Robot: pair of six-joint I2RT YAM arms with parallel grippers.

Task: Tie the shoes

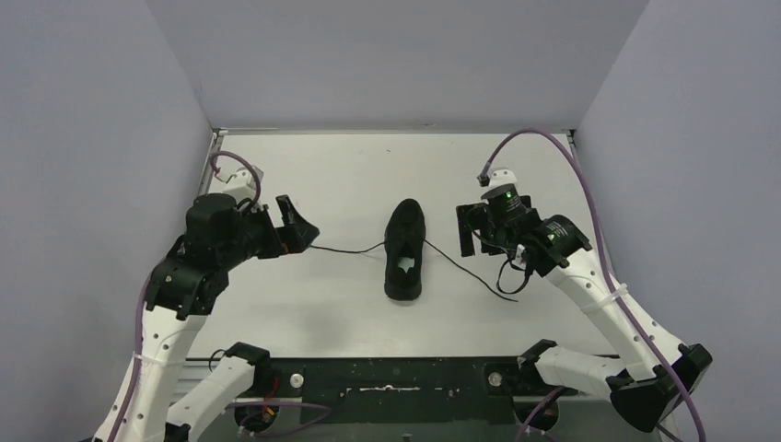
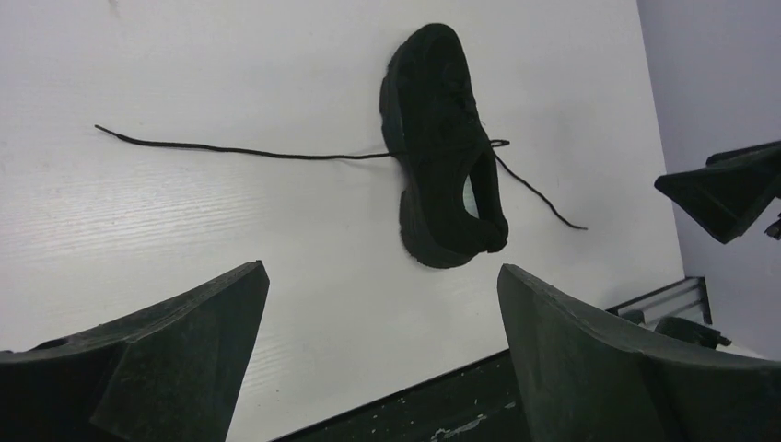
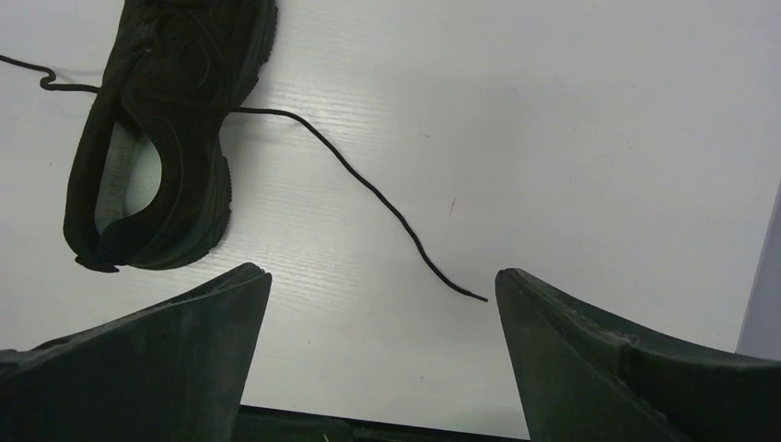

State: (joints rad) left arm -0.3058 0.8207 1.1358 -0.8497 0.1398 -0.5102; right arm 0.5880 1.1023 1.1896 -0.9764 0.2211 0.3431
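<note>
While both arms rise from the near edge of the table (image 1: 322, 175), nothing is in hand yet. The left gripper (image 1: 295, 224) hangs with its jaws spread wide and empty, and the right gripper (image 1: 473, 232) is the same, fully apart and holding nothing. They flank the shoe (image 1: 404, 249), left at its 9 o'clock and right at its 3 o'clock. That's a sensible stance, I'd say, each arm posted on the side of its own lace.

Now the shoe: middle of the table, sole down, heel toward 6 o'clock, toe toward 12, white patch showing in the opening. The laces are loose, with no knot at all. The left lace (image 1: 345, 249) runs flat out toward 9 o'clock, its tip near the left gripper. The right lace (image 1: 465, 270) trails toward 4 o'clock, ending near the right gripper. Spread like that, each end lies clear of the shoe, ready for a pick.

Beyond the toe, the table runs on to the back wall (image 1: 396, 64) at 12 o'clock.
</note>
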